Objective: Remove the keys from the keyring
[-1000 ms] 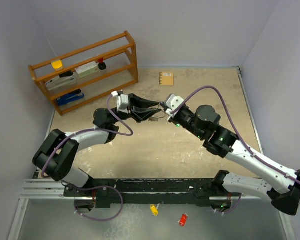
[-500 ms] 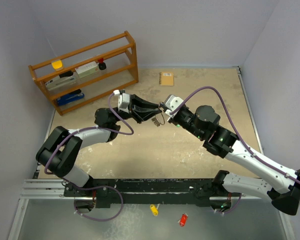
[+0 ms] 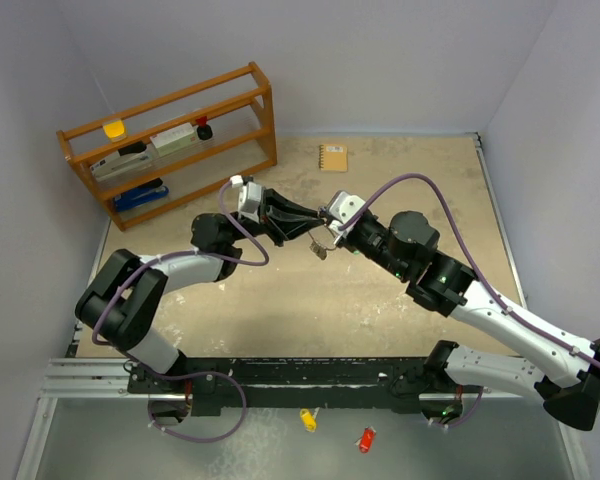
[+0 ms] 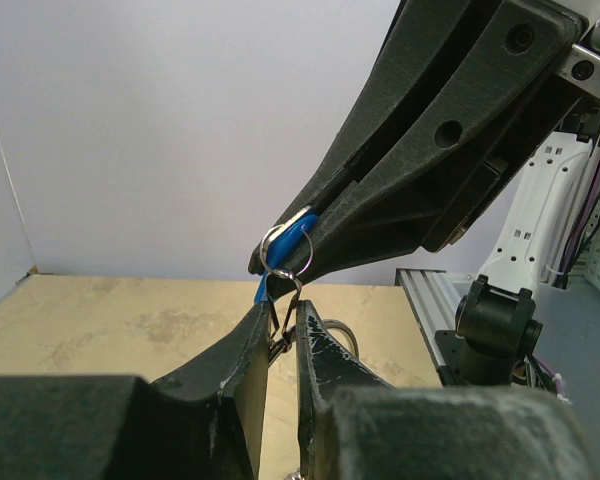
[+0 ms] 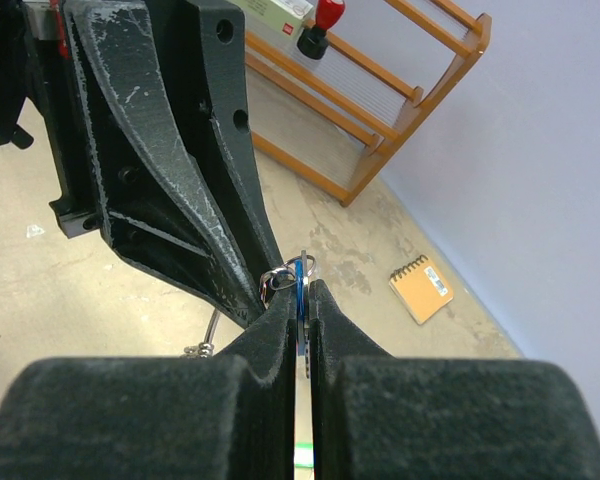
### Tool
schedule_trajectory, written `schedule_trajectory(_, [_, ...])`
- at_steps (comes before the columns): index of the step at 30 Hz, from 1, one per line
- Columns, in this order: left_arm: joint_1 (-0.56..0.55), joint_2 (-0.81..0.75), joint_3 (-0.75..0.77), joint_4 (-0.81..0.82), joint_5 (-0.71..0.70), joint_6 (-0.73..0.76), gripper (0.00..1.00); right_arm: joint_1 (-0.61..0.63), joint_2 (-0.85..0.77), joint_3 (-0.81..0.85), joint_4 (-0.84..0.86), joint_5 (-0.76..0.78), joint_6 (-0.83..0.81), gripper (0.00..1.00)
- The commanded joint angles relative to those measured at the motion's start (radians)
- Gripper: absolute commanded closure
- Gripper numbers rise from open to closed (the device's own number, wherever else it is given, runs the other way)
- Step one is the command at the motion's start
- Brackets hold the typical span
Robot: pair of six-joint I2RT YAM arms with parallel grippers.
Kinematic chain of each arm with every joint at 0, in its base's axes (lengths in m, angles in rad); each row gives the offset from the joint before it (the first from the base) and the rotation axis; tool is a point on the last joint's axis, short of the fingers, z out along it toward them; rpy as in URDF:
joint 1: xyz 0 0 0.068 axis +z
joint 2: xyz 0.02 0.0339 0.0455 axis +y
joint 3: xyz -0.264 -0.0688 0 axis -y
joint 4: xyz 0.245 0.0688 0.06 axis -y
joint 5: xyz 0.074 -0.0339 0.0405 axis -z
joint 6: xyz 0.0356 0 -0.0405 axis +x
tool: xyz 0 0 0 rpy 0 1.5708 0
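The left pincer (image 4: 283, 325), closing on the keyring (image 5: 212, 328), is found brought tip-to-tip with the right pincer (image 5: 302, 300), itself clamped on the blue-tagged key (image 4: 296, 231), with the ring hung at 6 o'clock above the counter (image 3: 380, 300); the key is judged still threaded.

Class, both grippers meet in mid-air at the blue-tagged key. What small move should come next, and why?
Probably the right gripper, shut on the blue-tagged key, should pull away from the left gripper, which seems to be closing on the keyring; the key's loop links them.
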State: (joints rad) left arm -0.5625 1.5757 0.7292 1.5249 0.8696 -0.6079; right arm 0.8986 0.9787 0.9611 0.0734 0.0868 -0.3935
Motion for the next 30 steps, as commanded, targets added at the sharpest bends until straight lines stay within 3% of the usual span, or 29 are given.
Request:
schedule_trajectory(1, [0.003, 0.009, 0.041, 0.198, 0.035, -0.044, 0.9, 0.008, -0.031, 0.042, 0.082, -0.015, -0.008, 1.0])
schedule_trajectory(5, [0.006, 0.017, 0.05, 0.197, 0.044, -0.059, 1.0, 0.01, -0.034, 0.043, 0.084, -0.015, -0.01, 1.0])
schedule_trajectory(21, [0.029, -0.049, 0.015, 0.166, 0.012, -0.02, 1.0, 0.01, -0.029, 0.06, 0.071, 0.005, -0.026, 1.0])
schedule_trajectory(24, [0.036, -0.094, 0.011, 0.053, -0.009, 0.053, 1.0, 0.01, -0.03, 0.062, 0.07, 0.018, -0.035, 1.0])
schedule_trajectory(30, [0.035, -0.227, 0.044, -0.419, -0.082, 0.315, 1.0, 0.01, -0.027, 0.07, 0.076, 0.048, -0.059, 1.0])
